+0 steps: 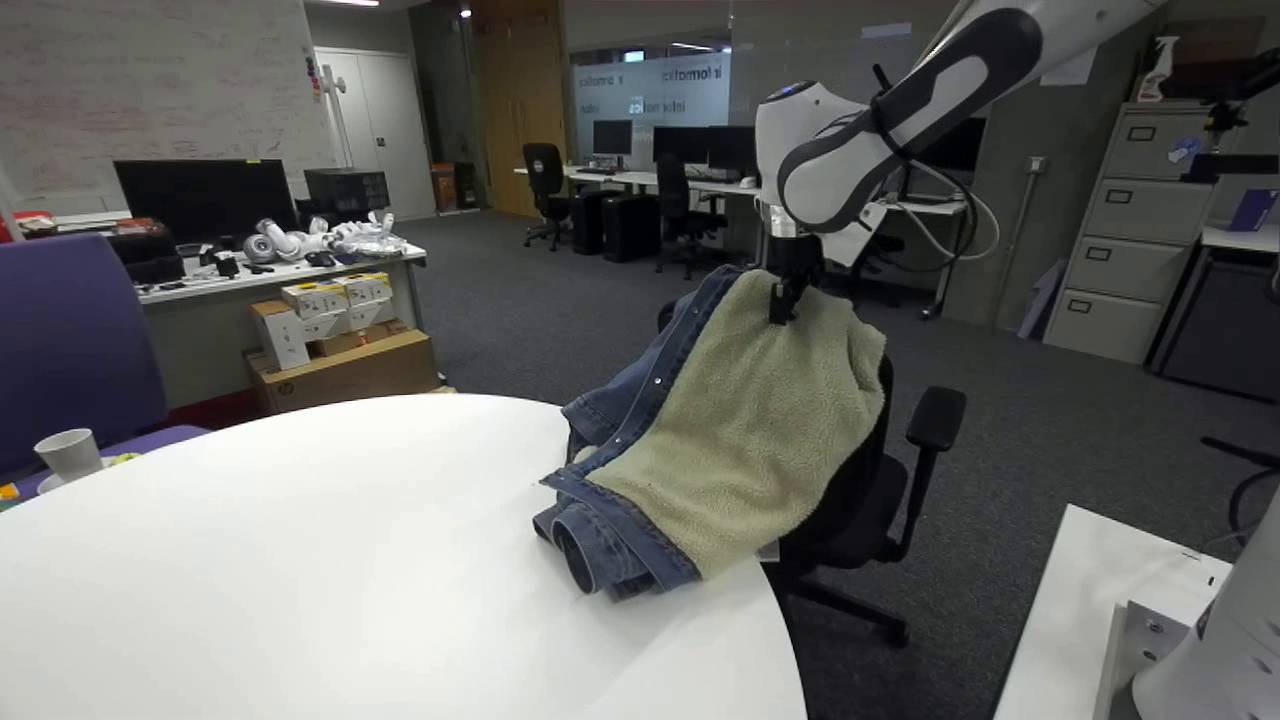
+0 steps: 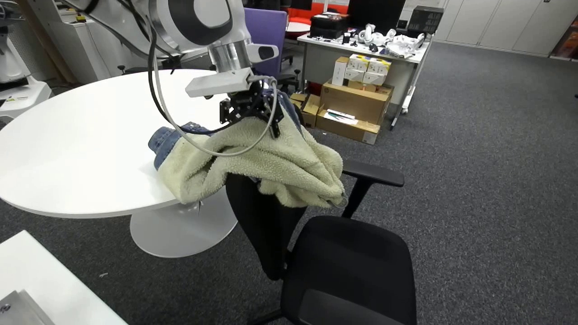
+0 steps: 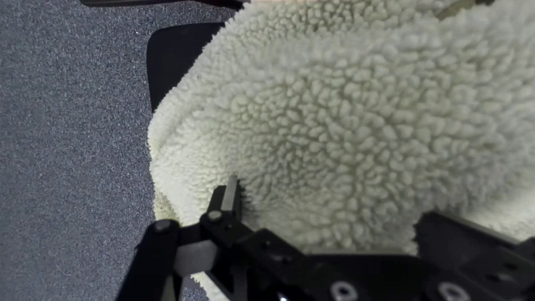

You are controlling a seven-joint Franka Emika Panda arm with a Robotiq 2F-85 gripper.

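Over the back of a black office chair [image 2: 350, 262] we see a denim jacket [image 1: 760, 400], its pale fleece lining [image 3: 355, 125] facing out and one end resting on the round white table [image 1: 330, 560]. The gripper [image 3: 330, 200] is down at the jacket's upper part, its jaws spread wide against the fleece (our wrist view shows this best). Well apart, in both exterior views, we find cardboard boxes [image 2: 356, 101] stacked by a desk [image 1: 210, 350].
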